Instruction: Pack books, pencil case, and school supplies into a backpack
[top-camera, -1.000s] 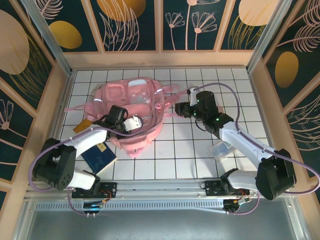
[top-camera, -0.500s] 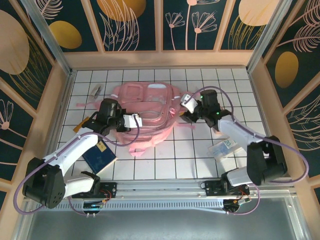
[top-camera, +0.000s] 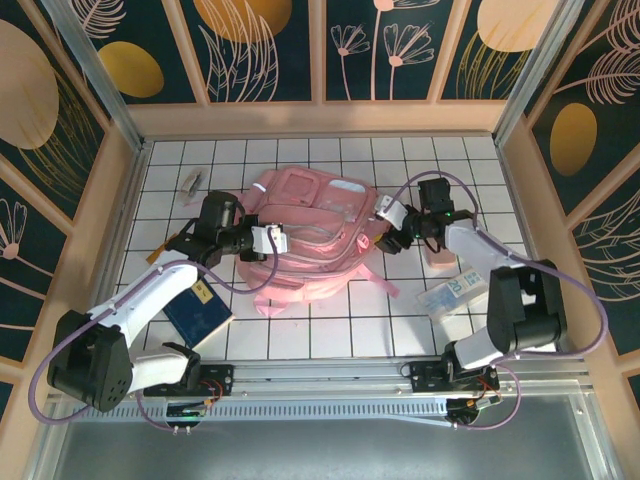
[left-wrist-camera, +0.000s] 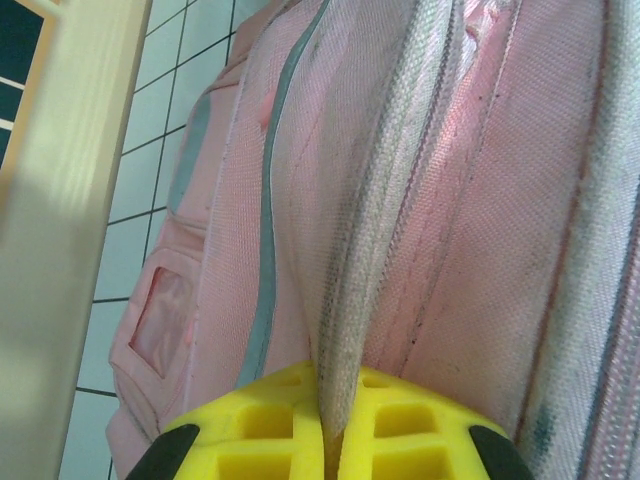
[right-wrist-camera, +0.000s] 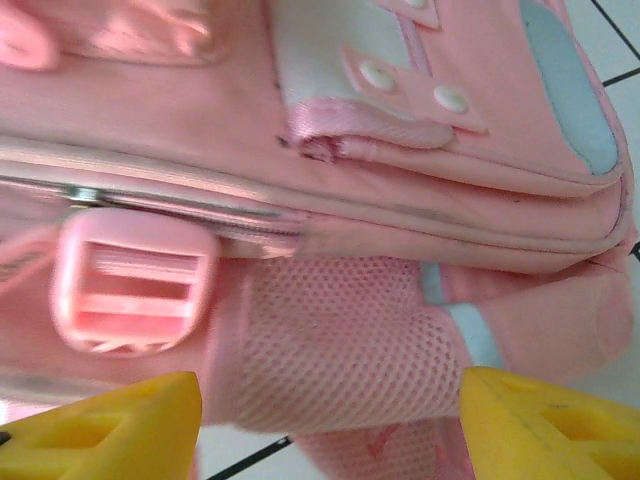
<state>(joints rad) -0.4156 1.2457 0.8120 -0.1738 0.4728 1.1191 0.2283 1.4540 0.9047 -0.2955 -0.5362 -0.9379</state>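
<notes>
The pink backpack (top-camera: 310, 235) lies in the middle of the tiled table. My left gripper (top-camera: 262, 240) is at its left side, shut on a grey-white edge strip of the backpack (left-wrist-camera: 350, 300), which is pinched between the yellow fingertips (left-wrist-camera: 270, 430). My right gripper (top-camera: 387, 232) stands open at the bag's right side. Its fingers (right-wrist-camera: 110, 425) straddle the pink mesh side pocket (right-wrist-camera: 340, 350) without closing on it. The dark blue book (top-camera: 198, 310) lies near my left arm. An orange pad (top-camera: 160, 253) peeks out beside that arm. A tiny grey-white piece (top-camera: 190, 181) lies at the far left.
A clear pouch with blue-green print (top-camera: 455, 295), seemingly the pencil case, lies front right, with a small pink block (top-camera: 440, 260) just behind it. Wooden walls (top-camera: 118, 200) ring the table. A pink buckle (right-wrist-camera: 130, 285) hangs by the mesh pocket.
The backpack has shifted right. My right gripper has moved right and opened wider. The left gripper has closed on the bag's edge.
</notes>
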